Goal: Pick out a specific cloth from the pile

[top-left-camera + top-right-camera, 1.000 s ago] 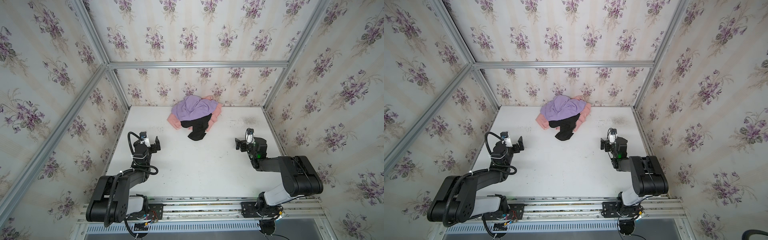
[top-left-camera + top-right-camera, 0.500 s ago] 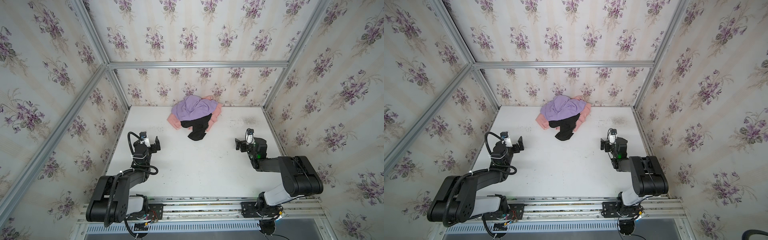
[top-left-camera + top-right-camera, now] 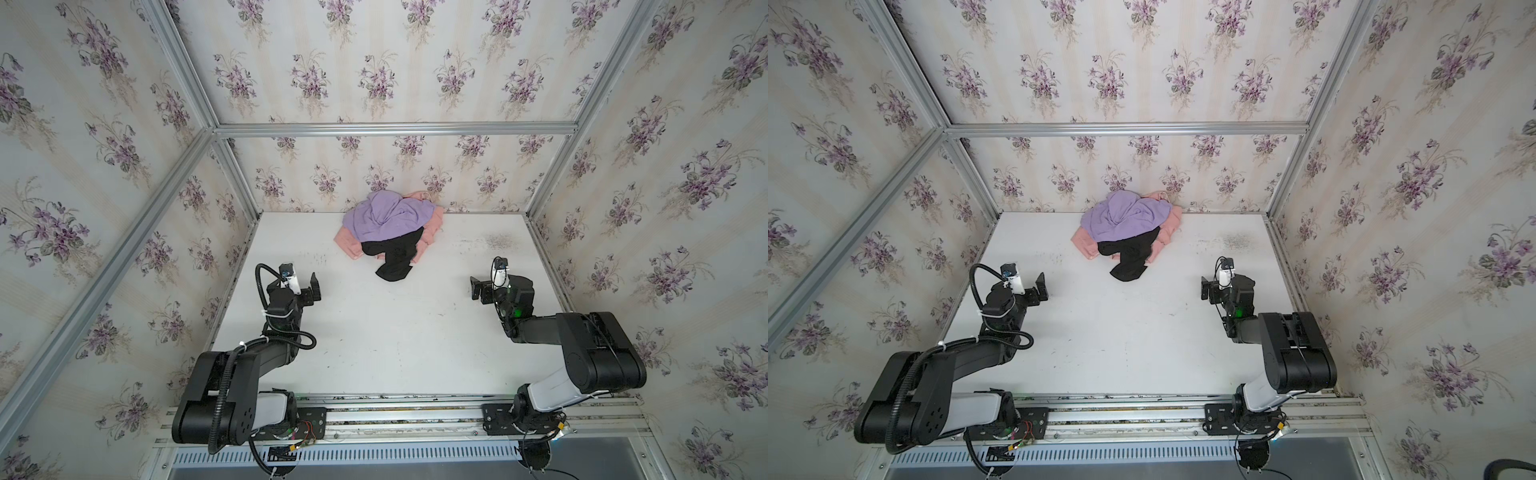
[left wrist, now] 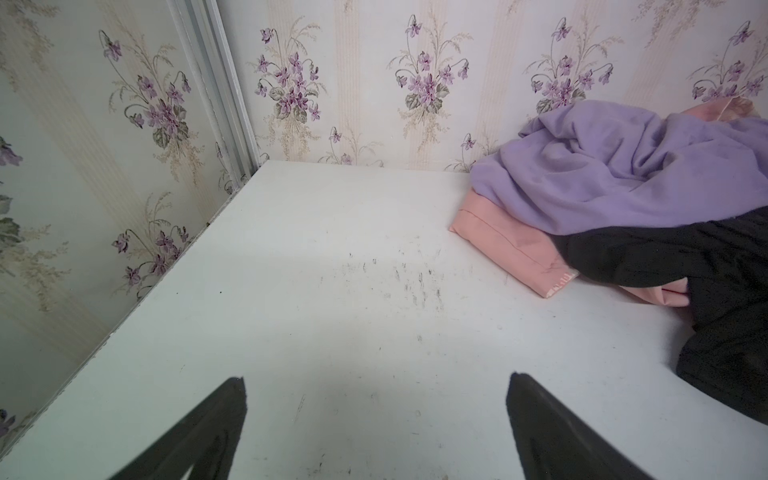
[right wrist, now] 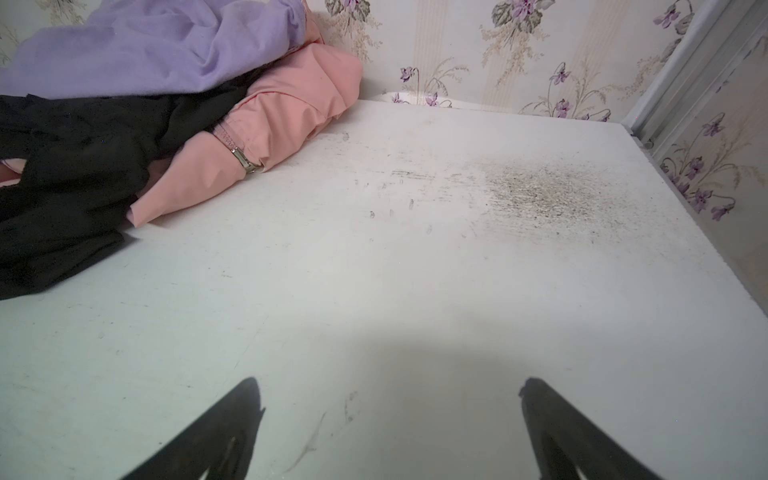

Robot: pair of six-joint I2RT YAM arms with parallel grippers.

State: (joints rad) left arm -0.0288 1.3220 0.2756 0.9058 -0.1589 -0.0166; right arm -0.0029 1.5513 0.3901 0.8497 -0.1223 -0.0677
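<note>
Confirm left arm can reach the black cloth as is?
Probably yes. The black cloth trails onto bare table, with nothing between it and the open left gripper; the purple cloth covers only its far part.

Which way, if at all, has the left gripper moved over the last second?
No. In a top view the left gripper sits exactly as near the dark scuff marks on the table as before.

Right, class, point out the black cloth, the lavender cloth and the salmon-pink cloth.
black cloth (image 3: 395, 254): in a top view, its middle.
lavender cloth (image 3: 386, 218): in a top view, its middle.
salmon-pink cloth (image 4: 507, 249): left wrist view, its hemmed corner.
</note>
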